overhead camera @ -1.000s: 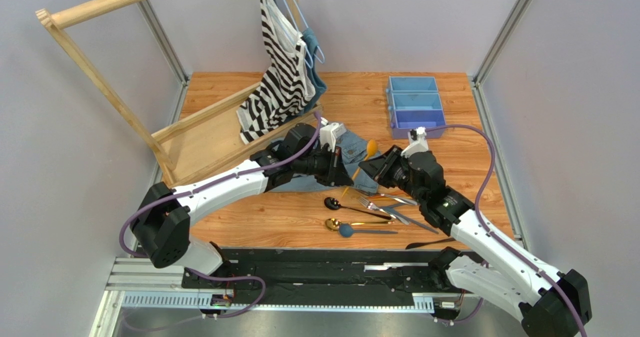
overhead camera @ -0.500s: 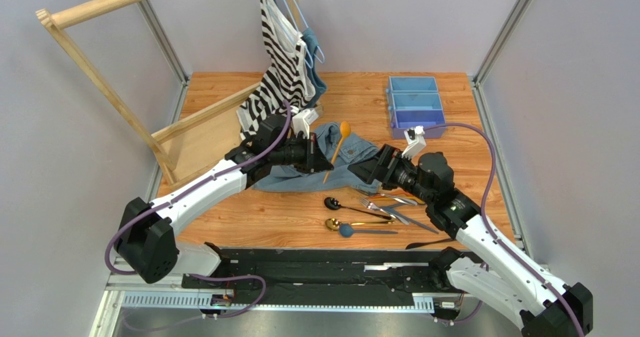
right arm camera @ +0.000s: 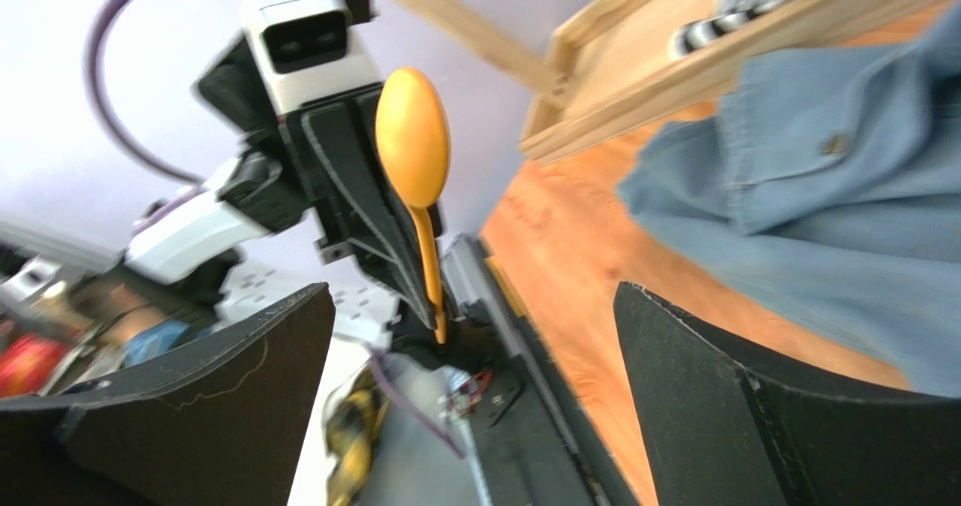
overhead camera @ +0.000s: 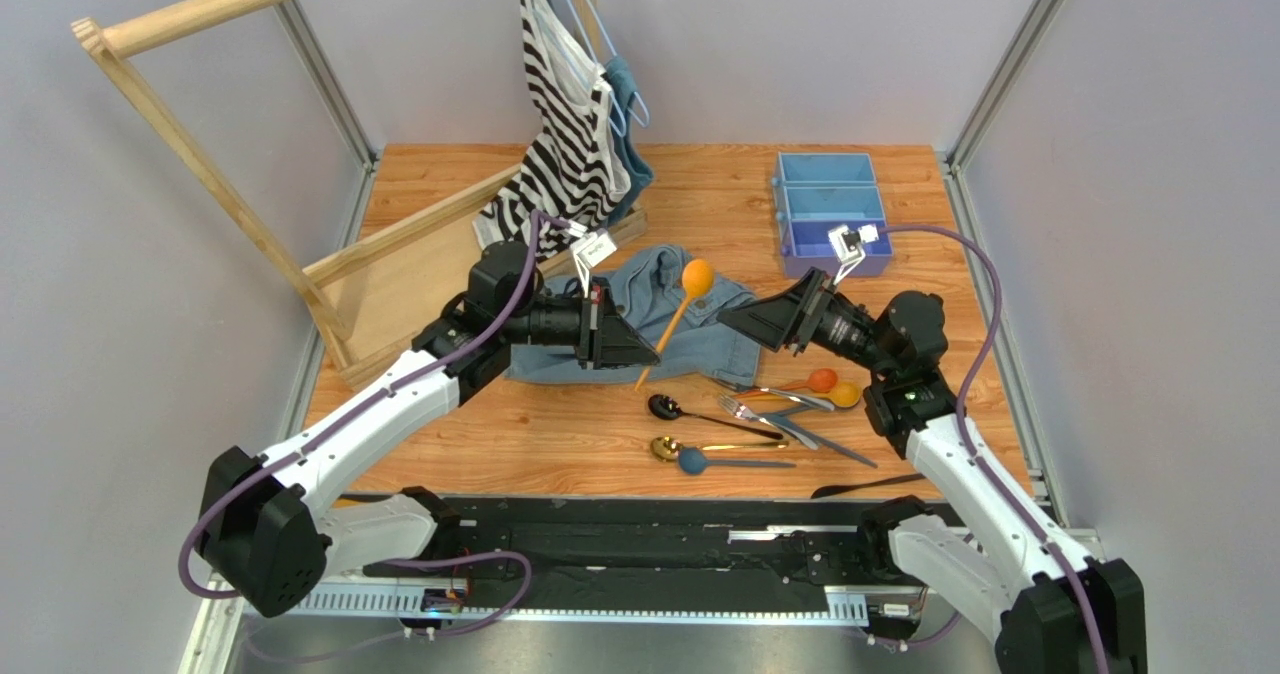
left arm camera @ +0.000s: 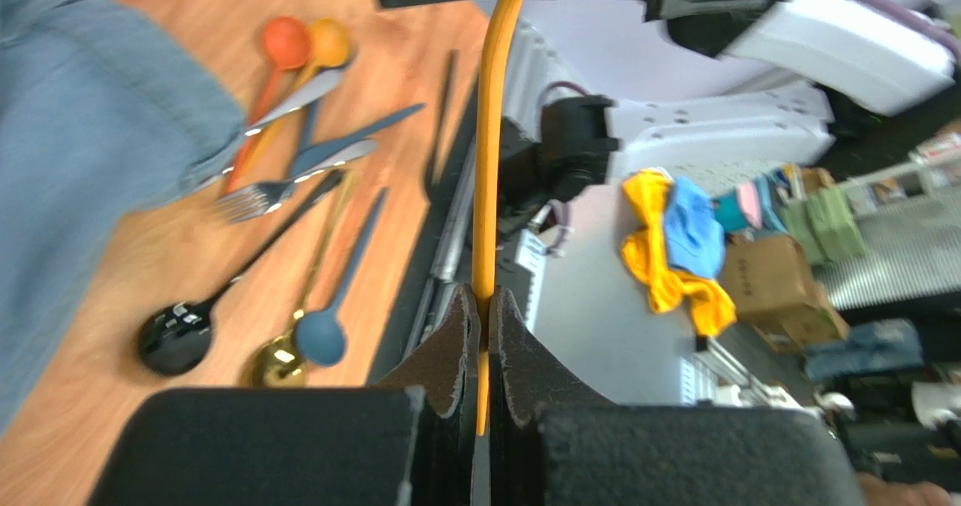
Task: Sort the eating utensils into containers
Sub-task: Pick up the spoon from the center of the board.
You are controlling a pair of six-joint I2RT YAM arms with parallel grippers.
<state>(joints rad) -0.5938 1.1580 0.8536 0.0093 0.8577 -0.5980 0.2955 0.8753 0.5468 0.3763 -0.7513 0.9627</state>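
My left gripper [overhead camera: 634, 344] is shut on the handle of a yellow-orange spoon [overhead camera: 691, 281], held above the table with its bowl up. In the left wrist view the handle [left arm camera: 491, 134] runs up from between the pinched fingers [left arm camera: 451, 337]. My right gripper [overhead camera: 747, 322] hangs wide open just right of the spoon with nothing in it; its view shows the spoon bowl [right arm camera: 412, 123] ahead. The light blue divided tray [overhead camera: 830, 209] sits at the far right. On the table lie a black spoon [overhead camera: 664, 406], gold spoon [overhead camera: 663, 448], blue spoon [overhead camera: 691, 461], silver forks [overhead camera: 751, 404] and orange and yellow spoons [overhead camera: 821, 382].
A denim garment [overhead camera: 661, 322] lies crumpled under both grippers. A wooden rack [overhead camera: 226, 179] leans over the left side, with a striped top [overhead camera: 564, 119] hanging at the back. A dark knife [overhead camera: 842, 487] lies at the near table edge.
The right gripper opened off the spoon and rose. The left arm pulled back leftward with the spoon in its grip, lifting the bowl.
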